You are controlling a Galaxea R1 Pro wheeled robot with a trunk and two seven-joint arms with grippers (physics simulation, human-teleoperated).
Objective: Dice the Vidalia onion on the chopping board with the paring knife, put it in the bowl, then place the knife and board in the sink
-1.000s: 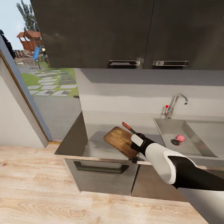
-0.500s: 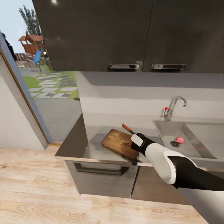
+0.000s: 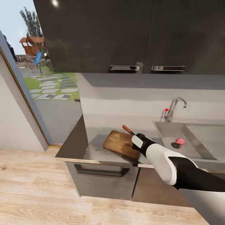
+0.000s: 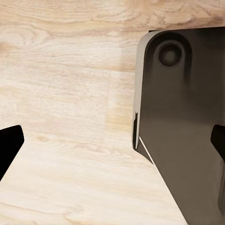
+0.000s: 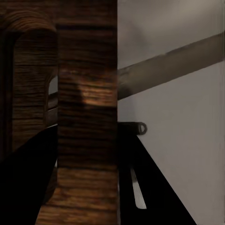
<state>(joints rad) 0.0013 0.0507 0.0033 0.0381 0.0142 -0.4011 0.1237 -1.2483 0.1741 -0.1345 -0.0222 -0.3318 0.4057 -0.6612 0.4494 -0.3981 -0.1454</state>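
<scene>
Brown wooden chopping board (image 3: 121,144) sits on the grey countertop (image 3: 75,142) near its front edge, angled, long axis running from the back-left toward the front-right corner where the right gripper (image 3: 136,157) meets it. Right wrist view has the board's (image 5: 86,117) edge standing between the two dark fingers (image 5: 28,178), one each side — reads as clamped on the board's near corner, though the close-up is murky, so contact is a judgement rather than certain. Board looks slightly tipped up off the slab at the gripper end; hard to confirm.

Paring knife (image 3: 128,129) lies just behind the board's far right edge, red-brown handle pointing away toward the wall, beside the right wrist. Vidalia onion (image 3: 180,141) is in the sink (image 3: 200,137), right by the drain, well apart from the board and off to the gripper's right. Tap (image 3: 173,108) with red knob at the sink's back.

Left gripper (image 4: 112,150) hangs low over the wood floor (image 4: 61,93) next to the robot's dark base (image 4: 187,117); fingers spread wide, nothing between them.

Key relation: the right arm is the one at the counter, nearer to both board and onion; the onion lies rightward of its fingers, so fetching it means letting go of the board and swinging toward the basin. No bowl spotted.
</scene>
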